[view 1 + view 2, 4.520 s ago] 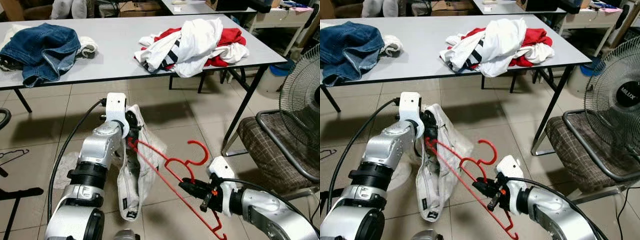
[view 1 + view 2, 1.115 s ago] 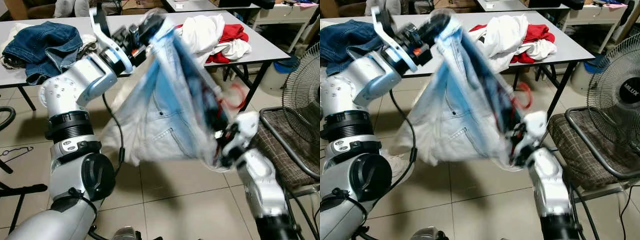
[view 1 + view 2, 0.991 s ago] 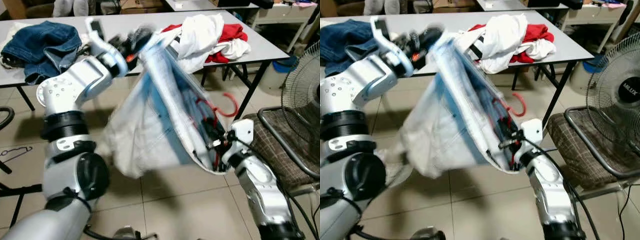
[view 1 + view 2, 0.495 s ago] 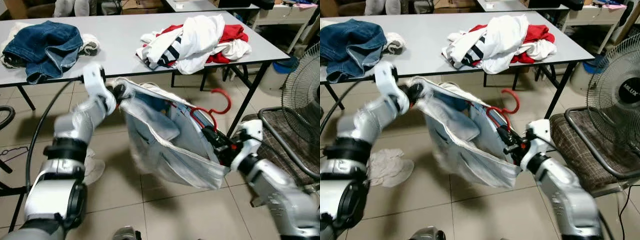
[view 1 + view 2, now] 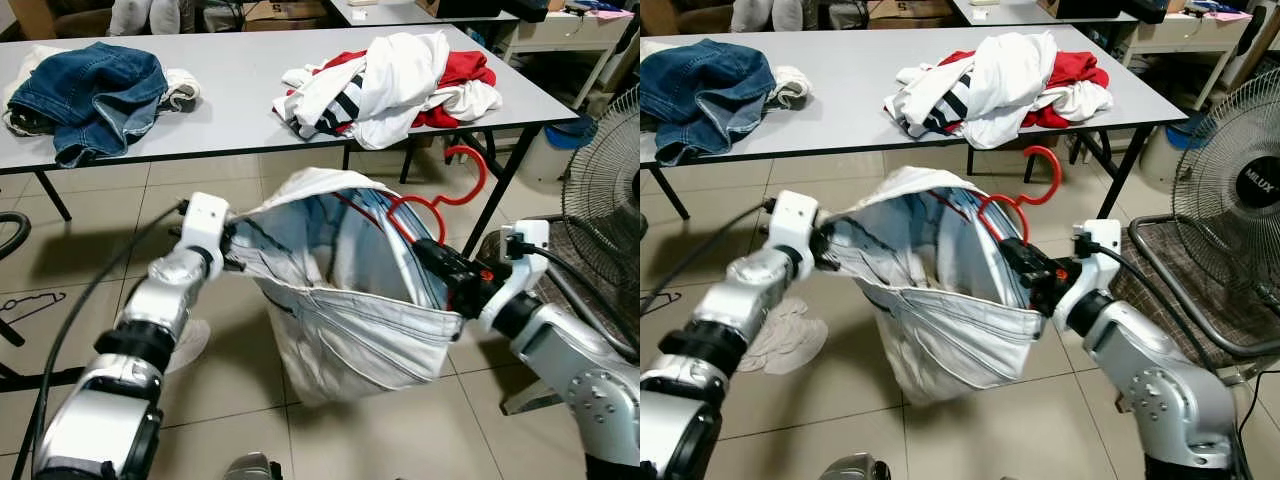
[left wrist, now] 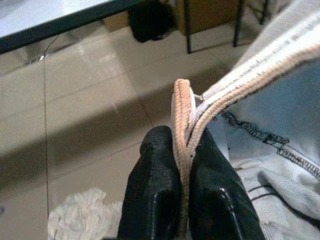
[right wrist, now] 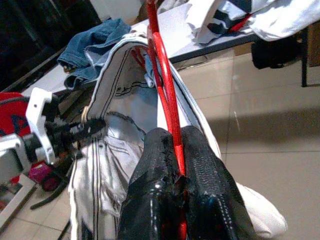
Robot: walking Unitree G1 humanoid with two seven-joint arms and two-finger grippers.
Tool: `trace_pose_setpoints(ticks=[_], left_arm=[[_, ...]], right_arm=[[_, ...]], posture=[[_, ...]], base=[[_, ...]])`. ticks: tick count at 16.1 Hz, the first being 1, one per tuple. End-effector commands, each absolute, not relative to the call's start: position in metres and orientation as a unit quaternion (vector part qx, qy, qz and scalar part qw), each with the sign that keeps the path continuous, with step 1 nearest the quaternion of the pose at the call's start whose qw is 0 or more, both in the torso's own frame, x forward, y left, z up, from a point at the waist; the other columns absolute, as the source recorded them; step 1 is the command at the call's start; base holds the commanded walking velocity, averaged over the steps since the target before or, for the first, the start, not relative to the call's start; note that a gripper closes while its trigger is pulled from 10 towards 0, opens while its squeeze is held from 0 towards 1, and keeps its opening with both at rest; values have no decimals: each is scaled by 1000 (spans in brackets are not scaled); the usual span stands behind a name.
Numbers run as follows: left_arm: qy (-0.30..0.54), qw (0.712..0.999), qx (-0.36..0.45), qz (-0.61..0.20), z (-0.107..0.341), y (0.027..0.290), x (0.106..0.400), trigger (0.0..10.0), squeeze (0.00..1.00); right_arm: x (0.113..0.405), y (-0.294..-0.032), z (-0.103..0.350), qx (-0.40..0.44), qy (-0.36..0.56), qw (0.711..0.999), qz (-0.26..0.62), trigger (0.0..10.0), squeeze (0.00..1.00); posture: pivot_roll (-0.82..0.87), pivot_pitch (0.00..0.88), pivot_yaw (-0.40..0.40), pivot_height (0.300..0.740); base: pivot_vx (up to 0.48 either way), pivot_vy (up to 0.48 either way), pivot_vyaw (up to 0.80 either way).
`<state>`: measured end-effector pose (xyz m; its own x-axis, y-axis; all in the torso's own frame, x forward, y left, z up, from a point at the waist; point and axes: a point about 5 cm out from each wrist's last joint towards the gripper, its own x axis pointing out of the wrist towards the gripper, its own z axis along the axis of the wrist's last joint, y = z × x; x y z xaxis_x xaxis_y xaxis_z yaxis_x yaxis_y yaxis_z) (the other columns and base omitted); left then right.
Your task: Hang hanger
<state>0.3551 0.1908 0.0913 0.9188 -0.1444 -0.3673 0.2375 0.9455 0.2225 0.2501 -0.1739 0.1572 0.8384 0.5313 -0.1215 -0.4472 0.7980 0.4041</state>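
Red plastic hanger now sits inside the pale denim garment, whose waistband has settled from a swing into a stretched opening, the left gripper with fingers clamped on its hem and the right gripper with fingers clamped on the hanger, so hanging comes next.

Red hanger: hook showed above pale denim garment; lower bars hidden inside it. Fan and chair cut by right edge. Jeans pile cut at left edge. Black floor object mostly out of frame.

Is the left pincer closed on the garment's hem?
Yes, in the left wrist view the left pincer has both black fingers pressed against the stitched hem of the pale denim garment.
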Motion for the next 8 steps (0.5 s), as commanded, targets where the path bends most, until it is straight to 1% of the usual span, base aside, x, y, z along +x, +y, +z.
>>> trace_pose_setpoints(ticks=[1,3,4,5,6,7,8], left_arm=[[195,956,147,-164,73,179,341,0,0],[194,941,156,-229,62,160,329,0,0],[198,931,182,-245,52,153,323,0,0],[205,927,193,-249,46,151,319,0,0],[215,926,190,-246,39,149,316,3137,0],[213,931,177,-237,39,150,317,10000,0],[210,933,172,-235,40,151,318,10000,0]], right_arm=[[254,-182,186,172,57,952,247,10000,0],[259,-179,187,174,63,953,241,10000,0],[262,-177,189,176,64,952,243,10000,0],[262,-175,190,177,64,951,245,10000,0],[263,-172,192,179,65,949,251,10000,0],[262,-171,192,178,69,948,255,10000,0],[262,-171,192,178,71,948,255,10000,0]], posture=[[-19,0,4,740],[-17,0,-2,740],[-15,0,-9,740],[-15,0,-10,740],[-16,0,-14,740],[-17,0,-15,740],[-17,0,-15,740]], base=[[0,0,0],[0,0,0],[0,0,0],[0,0,0],[0,0,0],[0,0,0],[0,0,0]])
